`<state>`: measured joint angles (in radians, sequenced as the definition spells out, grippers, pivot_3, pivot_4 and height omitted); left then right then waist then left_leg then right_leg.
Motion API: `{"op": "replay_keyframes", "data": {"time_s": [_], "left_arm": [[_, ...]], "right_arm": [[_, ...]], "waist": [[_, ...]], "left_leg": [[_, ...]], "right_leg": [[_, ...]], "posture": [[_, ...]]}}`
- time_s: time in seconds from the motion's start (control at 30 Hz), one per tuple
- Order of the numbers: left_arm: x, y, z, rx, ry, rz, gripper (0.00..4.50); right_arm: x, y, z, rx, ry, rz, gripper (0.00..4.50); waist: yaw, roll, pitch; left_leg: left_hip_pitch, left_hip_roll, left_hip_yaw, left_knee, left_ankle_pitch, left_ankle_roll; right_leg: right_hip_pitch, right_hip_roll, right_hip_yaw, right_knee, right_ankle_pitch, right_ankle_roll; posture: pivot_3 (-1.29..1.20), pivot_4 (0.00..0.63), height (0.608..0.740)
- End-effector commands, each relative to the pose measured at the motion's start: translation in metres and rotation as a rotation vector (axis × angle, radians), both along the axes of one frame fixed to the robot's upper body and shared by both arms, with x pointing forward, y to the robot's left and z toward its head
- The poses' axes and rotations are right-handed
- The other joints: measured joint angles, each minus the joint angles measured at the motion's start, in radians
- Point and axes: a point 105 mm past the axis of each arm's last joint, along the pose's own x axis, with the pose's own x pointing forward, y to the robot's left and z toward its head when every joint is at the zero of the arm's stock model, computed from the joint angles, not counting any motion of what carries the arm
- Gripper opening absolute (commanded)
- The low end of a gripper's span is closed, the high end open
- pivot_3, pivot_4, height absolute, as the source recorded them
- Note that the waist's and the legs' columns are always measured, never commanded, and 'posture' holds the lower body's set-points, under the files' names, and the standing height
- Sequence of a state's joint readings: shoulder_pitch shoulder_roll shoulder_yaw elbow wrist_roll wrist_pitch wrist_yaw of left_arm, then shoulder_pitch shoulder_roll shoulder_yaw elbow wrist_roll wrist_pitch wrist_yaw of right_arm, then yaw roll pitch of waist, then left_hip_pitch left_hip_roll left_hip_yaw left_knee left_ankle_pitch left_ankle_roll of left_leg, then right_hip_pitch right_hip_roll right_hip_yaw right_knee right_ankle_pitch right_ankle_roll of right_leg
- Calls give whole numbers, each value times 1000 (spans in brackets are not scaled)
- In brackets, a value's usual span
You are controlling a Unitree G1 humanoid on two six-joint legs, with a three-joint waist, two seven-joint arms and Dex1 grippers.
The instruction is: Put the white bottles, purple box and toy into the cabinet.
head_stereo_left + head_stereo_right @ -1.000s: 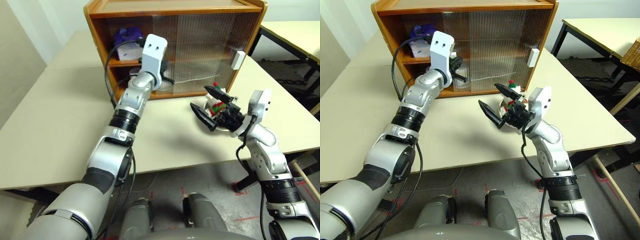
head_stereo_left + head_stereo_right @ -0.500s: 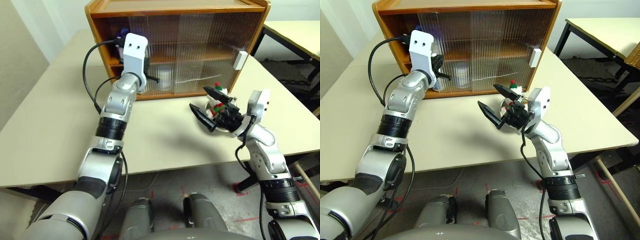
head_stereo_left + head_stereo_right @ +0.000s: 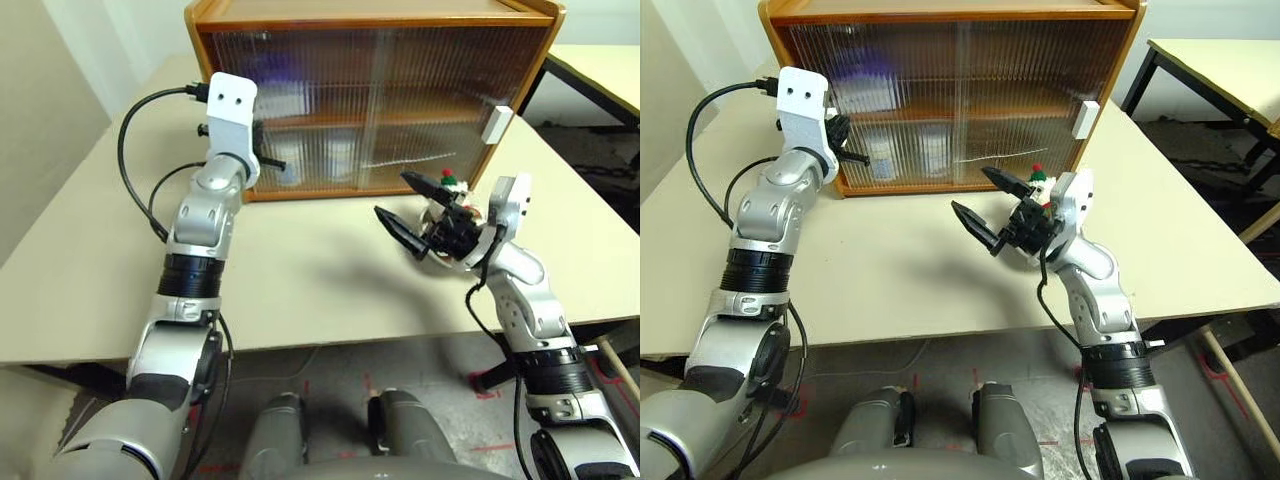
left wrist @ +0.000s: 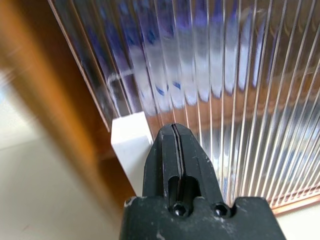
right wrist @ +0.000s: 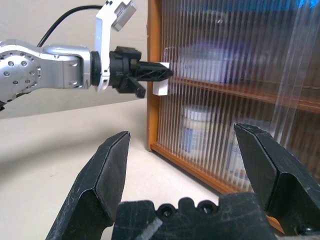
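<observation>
Moved: left gripper (image 4: 179, 150) slid left w/ the door's white handle (image 4: 131, 145); cabinet (image 3: 370, 20) now shut across the front.
Fingers: left closed, beside handle; right gripper (image 3: 408, 200) open, empty.
Items: white bottles (image 3: 932, 150) & purple box (image 3: 865, 85) behind ribbed doors; toy (image 3: 450, 185) on desk (image 3: 100, 270), far side of the right gripper.
Risk: you've closed it w/ toy outside; reopen first.
Views: right wrist shows left fingers at handle; head views hide contact.

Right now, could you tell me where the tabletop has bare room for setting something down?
The table is bare between the cabinet front and its near edge, from the left gripper across to the right gripper. The far-left stretch beside the cabinet is free too. It is crowded at the cabinet's right corner, where the toy sits behind the open right gripper.
</observation>
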<state>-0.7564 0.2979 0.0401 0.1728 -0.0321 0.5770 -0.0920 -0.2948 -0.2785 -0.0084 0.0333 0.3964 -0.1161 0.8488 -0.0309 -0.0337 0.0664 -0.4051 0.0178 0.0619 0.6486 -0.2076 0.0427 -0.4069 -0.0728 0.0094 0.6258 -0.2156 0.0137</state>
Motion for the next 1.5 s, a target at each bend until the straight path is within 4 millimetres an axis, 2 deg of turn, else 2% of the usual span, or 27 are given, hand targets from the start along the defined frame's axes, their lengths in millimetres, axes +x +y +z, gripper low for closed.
{"op": "replay_keyframes", "data": {"time_s": [0.03, 0.2, 0.33, 0.4, 0.43, 0.5, 0.6, 0.7, 0.83, 0.93, 1.03, 1.07, 1.13, 1.33, 1.5], "left_arm": [[-3, 18, 0, 14, 4, 72, 14], [-7, 21, 6, 0, -33, 86, 14], [-10, 0, 16, -63, -92, -35, 14], [-14, -12, 14, -74, -83, -115, 14], [-16, -16, 10, -72, -59, -142, 193], [-18, -21, 3, -65, -25, -173, 637], [-22, -28, 4, -132, -37, -219, 1733], [-32, -44, 9, -225, -54, -341, 2897], [-55, -59, 8, -194, -66, -545, 4489], [-68, -52, 6, -161, -75, -626, 4500], [-81, -45, 4, -141, -67, -718, 4500], [-88, -42, 2, -136, -58, -760, 4500], [-96, -36, 0, -138, -50, -808, 4500], [-116, -26, -2, -181, -39, -900, 4500], [-131, -31, -9, -182, -16, -947, 4500]], "right_arm": [[0, 2, -1, -1, -1, 16, 4500], [1, 2, -1, -3, -1, 21, 4500], [2, -1, 0, -9, -4, 16, 4500], [3, -6, 1, -16, -7, 4, 4500], [4, -9, 2, -19, -9, -5, 4500], [6, -14, 3, -24, -13, -20, 4500], [10, -30, 9, -20, -20, -61, 4500], [16, -56, 22, -7, -29, -131, 3871], [24, -84, 40, 67, -38, -227, 2376], [32, -113, 61, 112, -60, -339, 1305], [39, -138, 72, 110, -61, -454, 14], [42, -147, 72, 96, -51, -501, 14], [47, -159, 71, 80, -32, -564, 14], [63, -181, 65, 83, 19, -733, 14], [71, -193, 52, 44, 71, -832, 14]], "waist": [[2, 0, 0], [-2, 0, 0], [-1, 0, 0], [2, 0, 0], [5, 0, 0], [11, 0, 0], [23, 0, 0], [32, 0, 0], [37, 0, 0], [34, 1, 1], [34, 2, 1], [34, 1, 1], [34, 1, 0], [35, 1, 0], [37, 1, 0]], "left_leg": [[0, 0, 0, 0, 0, 0], [0, 0, 1, 0, 0, 0], [0, 2, 1, 0, 0, 0], [0, 2, 1, -1, 0, 0], [0, 2, 1, -1, 0, 0], [0, 2, 2, 0, 0, 0], [0, 2, 2, 0, 0, 0], [-1, 3, 3, 1, 0, 0], [-1, 2, 5, 2, 0, -1], [-1, 2, 6, 1, 0, -1], [-1, 3, 6, 1, 1, 0], [-1, 3, 7, 1, 1, 0], [-1, 3, 7, 1, 1, 0], [0, 3, 12, 2, 2, 2], [0, 3, 15, 3, 2, 2]], "right_leg": [[0, 0, 0, 0, 0, 0], [0, 0, 0, 0, 0, -1], [-1, 2, 0, 0, -1, -1], [-1, 2, 0, 0, -1, -2], [-1, 2, 0, 0, -1, -2], [0, 2, 0, 0, -2, -3], [-1, 2, 0, -1, -2, -3], [0, 0, 0, -1, -3, -2], [0, 0, 1, -2, -5, -3], [0, 1, 3, -2, -6, -2], [-1, 2, 5, -2, -8, -4], [-1, 2, 5, -2, -8, -5], [0, 2, 5, -2, -17, -17], [0, 1, 10, -2, -19, -15], [0, 1, 14, -2, -19, -12]], "posture": [[74, 16, 740], [80, 16, 740], [79, 13, 740], [79, 13, 740], [79, 12, 740], [79, 12, 740], [77, 13, 740], [74, 13, 740], [70, 12, 740], [68, 11, 740], [70, 9, 740], [71, 8, 740], [72, 8, 740], [94, 10, 740], [110, 13, 740]]}}
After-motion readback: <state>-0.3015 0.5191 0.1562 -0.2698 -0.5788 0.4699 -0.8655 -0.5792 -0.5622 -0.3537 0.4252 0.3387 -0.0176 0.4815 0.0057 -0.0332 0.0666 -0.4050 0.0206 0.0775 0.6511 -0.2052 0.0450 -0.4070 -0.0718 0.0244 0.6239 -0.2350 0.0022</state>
